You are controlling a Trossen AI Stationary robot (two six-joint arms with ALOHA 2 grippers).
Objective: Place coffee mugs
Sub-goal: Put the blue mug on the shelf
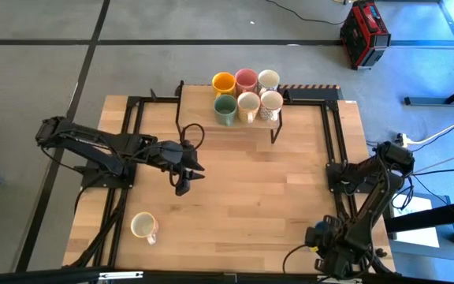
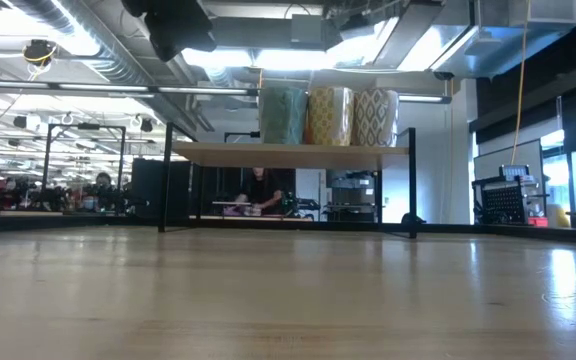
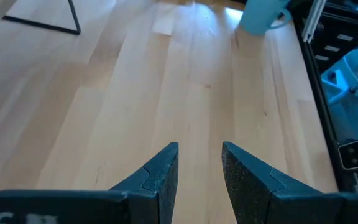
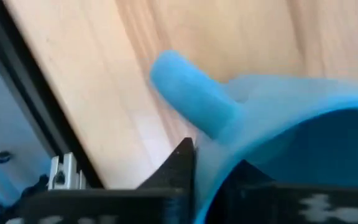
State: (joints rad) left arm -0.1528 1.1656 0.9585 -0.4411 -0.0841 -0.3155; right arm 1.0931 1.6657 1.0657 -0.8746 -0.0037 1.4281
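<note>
On a raised shelf (image 1: 211, 118) at the upper middle of the high view, six coffee mugs are set in two rows. In the back row an orange-yellow mug (image 1: 224, 82), a pink mug (image 1: 246, 79) and a white mug (image 1: 269, 79) are seen; in the front row a green mug (image 1: 225, 108), a cream mug (image 1: 248, 105) and a speckled mug (image 1: 271, 103) are placed just beside one another. A seventh, cream-coloured mug (image 1: 143, 226) is found on the wooden worktop (image 1: 251, 189) at the lower left of the high view, well apart from the shelf.

The left pincer (image 1: 184, 180) is held over the worktop, left of the centre of the high view. In the left wrist view its fingers (image 3: 160, 174) are spread a little and nothing is seen between them.

The right pincer (image 4: 213, 171) is located at the lower right of the high view, near the edge of the worktop. In the right wrist view it is pressed onto the rim of a light blue mug (image 4: 278, 124), one finger outside the wall and one inside, beside the handle. The same mug is seen from far at the top of the left wrist view.
</note>
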